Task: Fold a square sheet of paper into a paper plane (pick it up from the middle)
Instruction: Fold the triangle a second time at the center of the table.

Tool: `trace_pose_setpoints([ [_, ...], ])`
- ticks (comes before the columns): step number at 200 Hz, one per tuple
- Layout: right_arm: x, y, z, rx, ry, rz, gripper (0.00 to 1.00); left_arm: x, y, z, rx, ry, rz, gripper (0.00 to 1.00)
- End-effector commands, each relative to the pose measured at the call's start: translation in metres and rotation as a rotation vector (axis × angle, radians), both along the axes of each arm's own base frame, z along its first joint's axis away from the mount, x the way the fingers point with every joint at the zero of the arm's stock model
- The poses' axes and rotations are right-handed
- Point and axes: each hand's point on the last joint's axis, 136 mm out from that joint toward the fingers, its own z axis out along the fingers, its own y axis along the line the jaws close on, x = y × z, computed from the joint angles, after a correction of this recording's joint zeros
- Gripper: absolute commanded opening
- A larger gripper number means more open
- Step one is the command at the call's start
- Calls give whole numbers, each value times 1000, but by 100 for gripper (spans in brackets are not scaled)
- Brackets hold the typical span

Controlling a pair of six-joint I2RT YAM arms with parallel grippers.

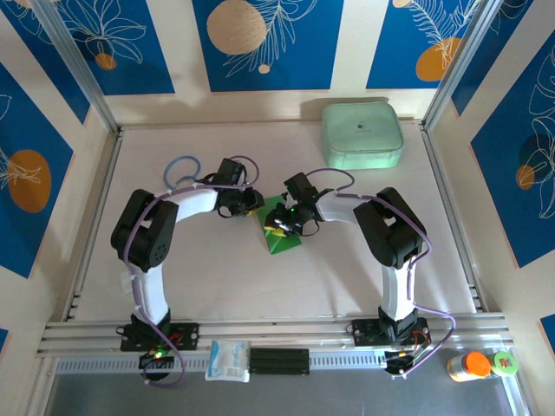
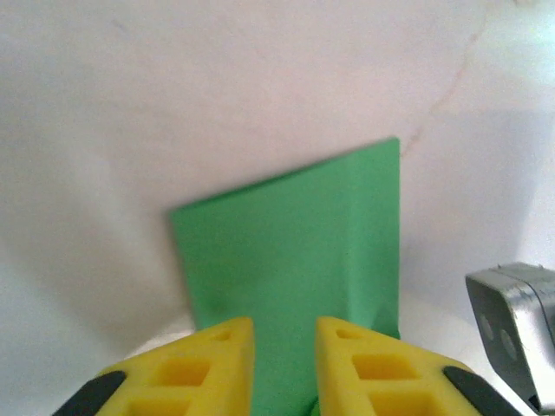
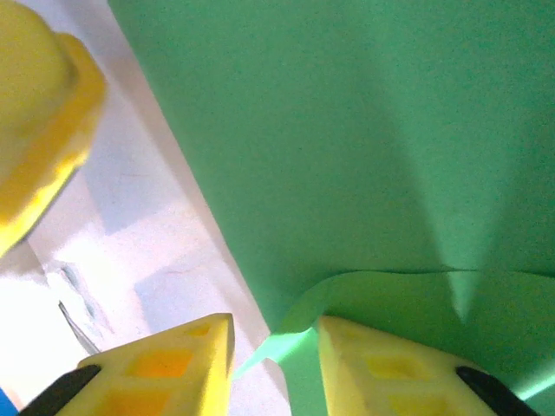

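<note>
The square sheet of paper [image 1: 284, 241] is bright green and lies creased into a smaller shape at mid-table, between both grippers. My left gripper [image 1: 251, 205] sits at its left edge. In the left wrist view the yellow fingers [image 2: 217, 364] stand apart around the left gripper [image 2: 284, 334], and the paper [image 2: 295, 234] runs through the gap. My right gripper [image 1: 282, 224] hovers over the paper [image 3: 347, 130]. The right gripper [image 3: 276, 334] is open, with a lifted flap corner [image 3: 286, 342] lying between its fingers. A yellow finger [image 3: 35, 113] of the left gripper shows at upper left.
A pale mint zip case [image 1: 362, 134] rests at the back right of the table. A white packet [image 1: 228, 360] lies on the front rail, and an orange-capped bottle [image 1: 468, 366] stands at the front right. A blue cable loop [image 1: 182, 165] lies behind the left arm.
</note>
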Motion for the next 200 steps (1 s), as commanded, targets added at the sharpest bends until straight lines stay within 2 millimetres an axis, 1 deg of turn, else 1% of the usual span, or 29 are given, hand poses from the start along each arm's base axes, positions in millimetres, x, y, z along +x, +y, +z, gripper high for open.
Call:
trace_pose_setpoints([
  [1,-11,-15,-26,-84,81,-23,39,11,29,32,23,-57,85,29],
  [16,-11,-15,-25,-82,81,-25,41,8,38,42,9,-70,111,33],
  [30,-11,-16,-24,-79,79,-25,42,2,39,49,2,-78,112,35],
  [51,-12,-17,-25,-82,84,-26,42,-11,37,50,-24,-66,107,35],
  [62,-13,-18,-27,-89,89,-26,40,-17,34,49,-36,-57,100,35],
  [68,-14,-19,-27,-94,90,-28,39,-21,33,48,-40,-54,94,33],
  [95,-17,-26,-31,-128,102,-32,23,-37,17,42,-56,-26,58,24],
  [109,-19,-29,-33,-136,108,-36,17,-45,9,39,-59,-13,37,19],
  [140,-20,-32,-35,-142,118,-43,11,-64,-9,25,-53,28,-13,11],
  [155,-20,-32,-35,-141,120,-42,8,-70,-17,18,-59,46,-34,6],
  [181,-20,-32,-36,-142,123,-41,6,-75,-29,7,-68,66,-53,0],
  [200,-20,-32,-36,-141,122,-40,5,-76,-33,2,-62,78,-64,0],
])
